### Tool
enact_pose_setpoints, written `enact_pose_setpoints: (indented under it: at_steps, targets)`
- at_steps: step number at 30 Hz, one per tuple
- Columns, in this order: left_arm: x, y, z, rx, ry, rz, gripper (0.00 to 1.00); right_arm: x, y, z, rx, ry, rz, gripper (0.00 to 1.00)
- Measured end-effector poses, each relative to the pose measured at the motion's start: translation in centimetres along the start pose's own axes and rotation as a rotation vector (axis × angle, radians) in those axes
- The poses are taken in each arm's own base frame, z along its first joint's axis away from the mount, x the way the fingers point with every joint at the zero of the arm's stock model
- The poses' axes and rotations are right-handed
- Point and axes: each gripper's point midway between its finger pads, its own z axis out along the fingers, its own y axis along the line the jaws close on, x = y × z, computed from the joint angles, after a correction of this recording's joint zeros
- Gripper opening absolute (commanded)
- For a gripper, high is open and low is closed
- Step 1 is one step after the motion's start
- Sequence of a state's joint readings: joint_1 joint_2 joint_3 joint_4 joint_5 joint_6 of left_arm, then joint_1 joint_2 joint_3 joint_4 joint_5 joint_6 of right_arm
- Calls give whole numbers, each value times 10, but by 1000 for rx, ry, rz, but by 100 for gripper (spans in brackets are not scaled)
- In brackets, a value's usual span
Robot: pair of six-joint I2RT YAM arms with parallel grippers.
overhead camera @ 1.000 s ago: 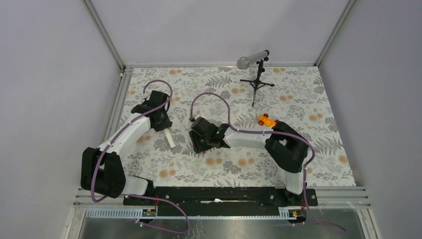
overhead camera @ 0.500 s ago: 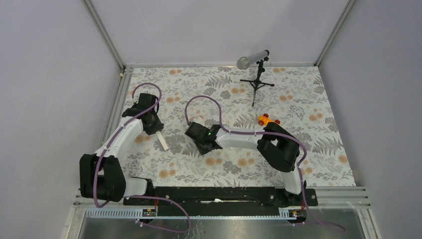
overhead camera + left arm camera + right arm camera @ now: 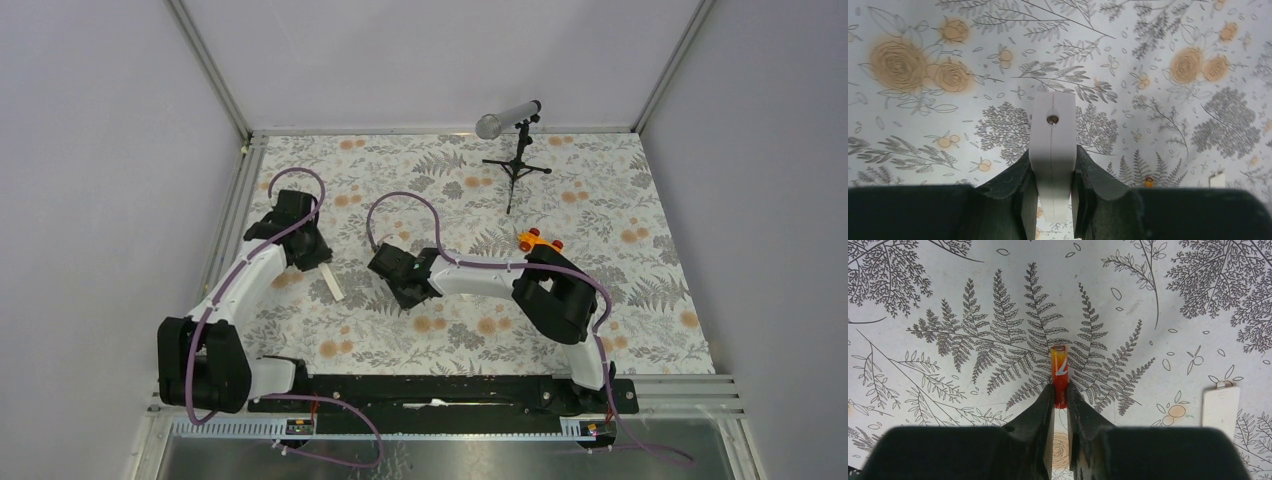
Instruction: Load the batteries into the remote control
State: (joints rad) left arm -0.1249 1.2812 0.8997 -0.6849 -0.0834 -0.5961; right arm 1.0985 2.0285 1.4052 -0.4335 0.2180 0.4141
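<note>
**op_yam:** Grey walls (image 3: 420, 60) all round, aluminium frame, and a counter (image 3: 620, 200) under a fern-and-rose print cloth, busy enough to hide small parts. Left claw (image 3: 1052, 165) is clamped on the white remote (image 3: 1053, 130), holding it end-on off the cloth over the left half of the counter. Right claw (image 3: 1060, 397) is pinched on a red-orange battery (image 3: 1059, 372), with about its lower half between the fingers. From the top cam it hangs over the ferns near the remote. That's the only cell in sight, I can't find the second one.

**benchrat:** So you're bringing them together. Which way does the compartment face?

**op_yam:** Can't tell from any view. The left wrist cam just shows the remote's end with a little screw-like dot. The loose battery cover (image 3: 1220, 410) lies flat on the cloth to the right of the battery, so I'd guess the bay is open.

**benchrat:** I'd roll the remote so the bay faces up and line the cell's axis up with the slot. Go in spring end first and check polarity. Grip the remote hard too, slim plastic like that will pivot.

**op_yam:** Agreed. The toy car (image 3: 533, 240) and the telescope (image 3: 507, 118) on its tripod sit farther back, well apart from both claws, so I don't think they'll get in the way.
</note>
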Motion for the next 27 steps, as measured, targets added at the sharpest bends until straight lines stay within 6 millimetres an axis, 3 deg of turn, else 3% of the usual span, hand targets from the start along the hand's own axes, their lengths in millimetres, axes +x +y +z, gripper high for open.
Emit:
enact_pose_setpoints:
  at_steps: [8, 14, 20, 23, 27]
  targets:
    - [20, -29, -5, 235, 7, 12, 0, 1, -3, -10, 7, 0, 19, 3]
    - [40, -81, -17, 520, 3, 80, 0, -19, -12, -71, -60, -86, 100, 5]
    - [37, -139, -49, 825, -56, 124, 0, -52, -30, -142, -183, -206, 213, 7]
    - [34, -156, -63, 934, -74, 117, 0, -54, -37, -159, -231, -205, 251, 7]
    - [33, -168, -71, 995, -68, 95, 0, -49, -42, -162, -239, -169, 269, 9]
